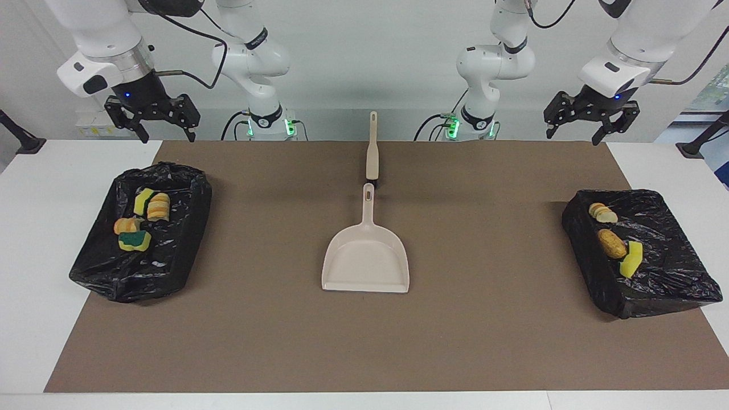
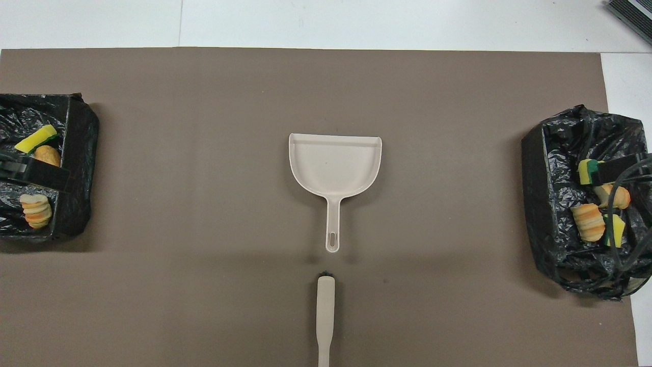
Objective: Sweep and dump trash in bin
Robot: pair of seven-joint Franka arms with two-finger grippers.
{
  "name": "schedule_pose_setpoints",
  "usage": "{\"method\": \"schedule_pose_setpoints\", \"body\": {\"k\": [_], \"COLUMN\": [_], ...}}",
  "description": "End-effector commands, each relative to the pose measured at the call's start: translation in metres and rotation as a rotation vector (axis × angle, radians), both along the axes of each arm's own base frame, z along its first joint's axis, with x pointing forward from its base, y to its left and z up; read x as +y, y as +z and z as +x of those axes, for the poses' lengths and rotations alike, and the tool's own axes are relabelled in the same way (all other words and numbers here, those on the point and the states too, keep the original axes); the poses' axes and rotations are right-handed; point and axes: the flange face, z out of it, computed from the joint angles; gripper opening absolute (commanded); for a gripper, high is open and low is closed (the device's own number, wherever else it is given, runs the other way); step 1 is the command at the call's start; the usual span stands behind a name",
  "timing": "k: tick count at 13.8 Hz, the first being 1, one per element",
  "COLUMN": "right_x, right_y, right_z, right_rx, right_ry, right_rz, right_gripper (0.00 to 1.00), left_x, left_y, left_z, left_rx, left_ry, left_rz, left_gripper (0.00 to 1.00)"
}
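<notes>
a brown mat [image 1: 490,341] covers most of the white bench [image 1: 34,182], and at each end of it sits a bin lined with a black bag. the bin at the right arm's end [image 1: 171,267] holds four pieces of trash: a yellow sponge chunk [image 1: 142,200], a golden striped bread lump [image 1: 159,206] touching it, another orange bread lump [image 1: 126,225] and a green-backed sponge [image 1: 135,241] just beside that. the bin at the left arm's end [image 1: 672,285] holds the other three pieces: a pale sliced bread lump [image 1: 602,212], a brown potato-like lump [image 1: 611,242] and a yellow sponge wedge [image 1: 631,259] touching it. so all seven pieces lie inside the two bins and none lies on the mat. in the middle of the mat lies a beige dustpan [image 1: 365,263], flat, its handle pointing toward the robots. a beige brush [image 1: 372,149] lies in line with it, nearer to the robots, its dark bristle end just beside the tip of the dustpan's handle without touching it. the right gripper [image 1: 152,121] hangs in the air over the bench by its own bin, jaws wide and holding nothing. the left gripper [image 1: 591,121] hangs likewise over the bench at its own end, jaws wide and empty. in the overhead view only dark gripper parts and cables show over the bins.
</notes>
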Motion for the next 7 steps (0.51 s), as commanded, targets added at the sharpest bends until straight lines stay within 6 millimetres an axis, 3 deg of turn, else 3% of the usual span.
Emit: {"method": "schedule_pose_setpoints", "body": {"k": [1,7], "right_x": [0.0002,0.0010], "right_y": [-0.0004,-0.0004], "right_z": [-0.0021,-0.0020], "right_rx": [-0.007,-0.007], "right_ry": [-0.020,-0.019], "right_rz": [0.012,0.012], "right_gripper": [1.00,1.00], "left_x": [0.0052,0.0075], "left_y": [0.0085,0.0095], "left_z": [-0.0096,-0.0080], "left_rx": [0.009,-0.004], "left_ry": [0.004,0.019], "left_rz": [-0.004,-0.004], "left_gripper": [1.00,1.00]}}
